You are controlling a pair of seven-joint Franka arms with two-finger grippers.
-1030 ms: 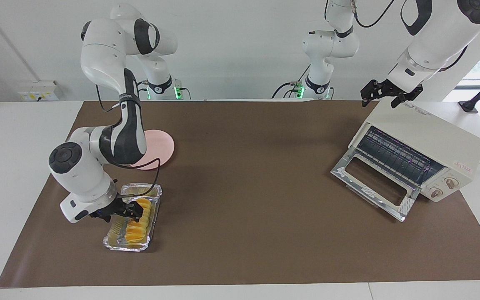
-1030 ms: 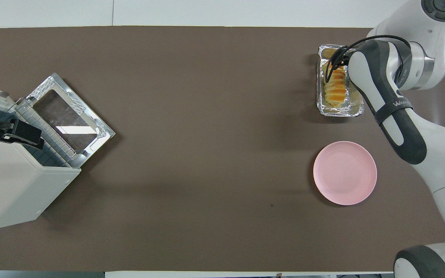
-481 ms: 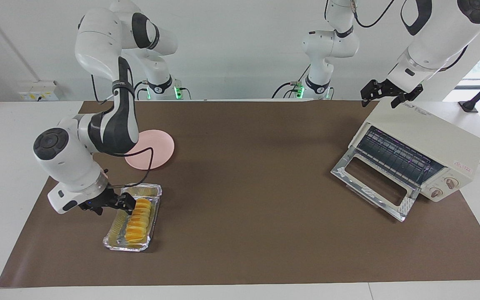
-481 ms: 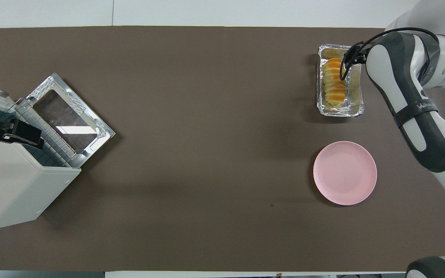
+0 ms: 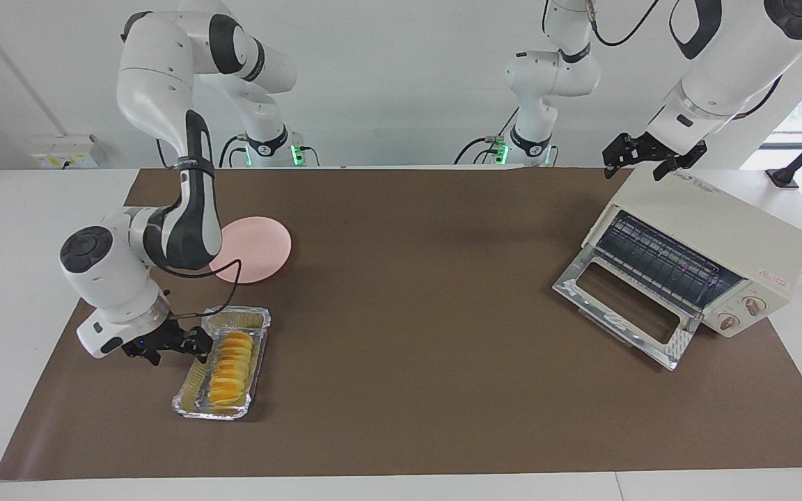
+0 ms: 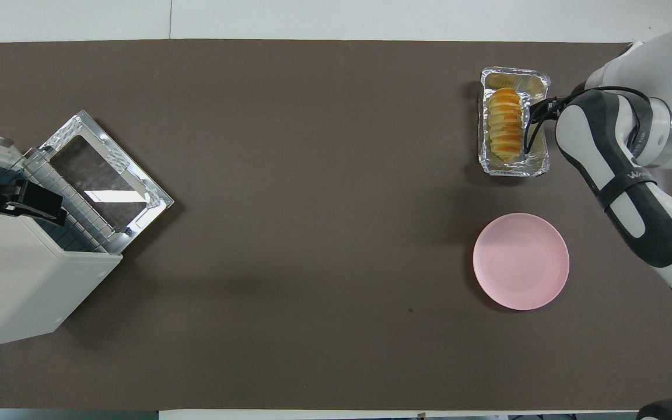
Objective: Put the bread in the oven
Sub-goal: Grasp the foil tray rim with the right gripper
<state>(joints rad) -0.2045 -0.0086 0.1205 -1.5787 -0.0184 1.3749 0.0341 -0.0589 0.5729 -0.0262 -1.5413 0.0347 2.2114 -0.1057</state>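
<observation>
One bread, one foil tray, one pink plate and one oven stand on the brown mat, and two arms reach in from beyond its edge. The right gripper hangs low just beside the tray, at the edge toward the right arm's end of the table, jaws spread wide and holding nothing; whether a fingertip brushes the foil rim I cannot tell. The left gripper waits high over the oven's open front, jaws apart and empty. The bread is a golden yellow-orange loaf, elongated, cut by crosswise ridges into segments, deeper orange at the end farther from the robots. It lies lengthwise in the tray, farther from the robots than the plate, well apart from the oven, whose glass door hangs down open with the wire rack showing inside and two knobs on its front.
</observation>
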